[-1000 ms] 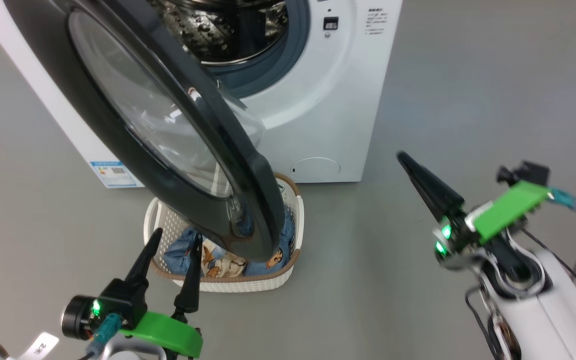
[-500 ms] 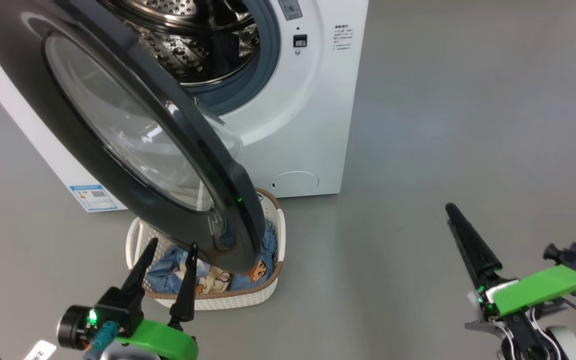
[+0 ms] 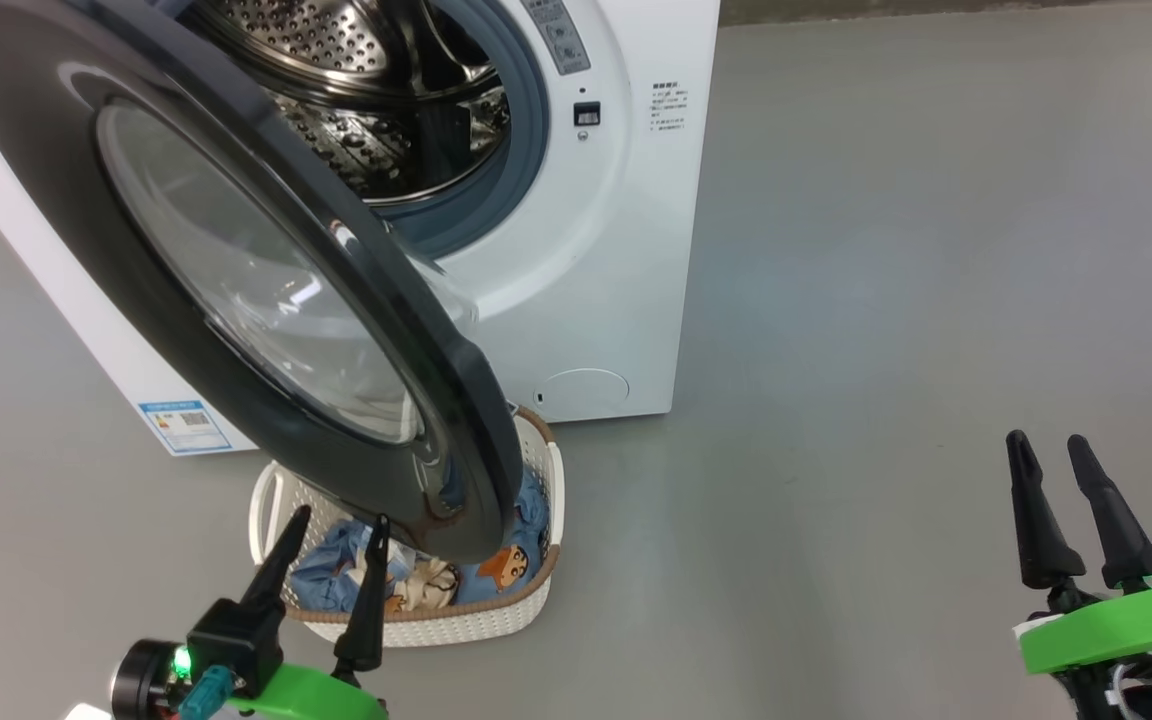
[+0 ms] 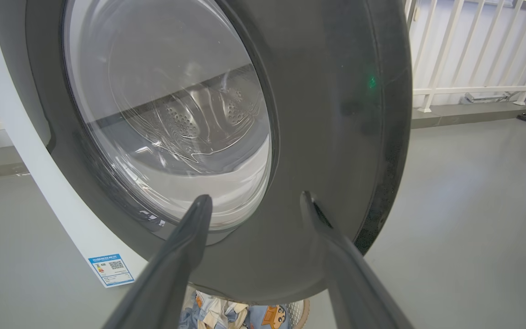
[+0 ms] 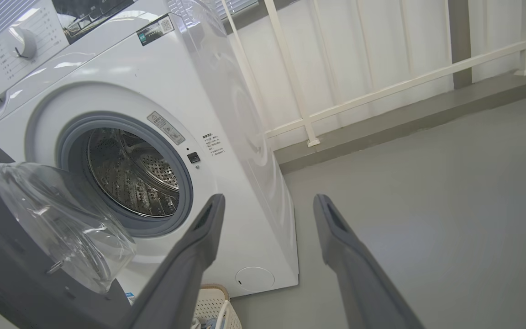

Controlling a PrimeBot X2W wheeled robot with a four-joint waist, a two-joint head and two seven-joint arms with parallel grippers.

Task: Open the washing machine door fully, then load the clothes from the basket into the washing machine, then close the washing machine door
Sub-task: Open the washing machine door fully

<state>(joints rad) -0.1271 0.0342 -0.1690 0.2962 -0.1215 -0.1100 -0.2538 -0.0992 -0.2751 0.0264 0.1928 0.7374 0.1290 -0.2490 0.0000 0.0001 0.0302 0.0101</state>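
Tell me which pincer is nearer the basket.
Left. The left pincer hovers at the near rim of the basket, its fingertips overlapping it in the head view. The right pincer stands far off to the basket's right, over the grey floor.

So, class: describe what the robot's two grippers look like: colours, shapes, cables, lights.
Left gripper: two long, tapering black jaws on a black block, a bright green mount, a small green light and a teal cable plug. Right gripper: the same black jaws above a bright green plate.
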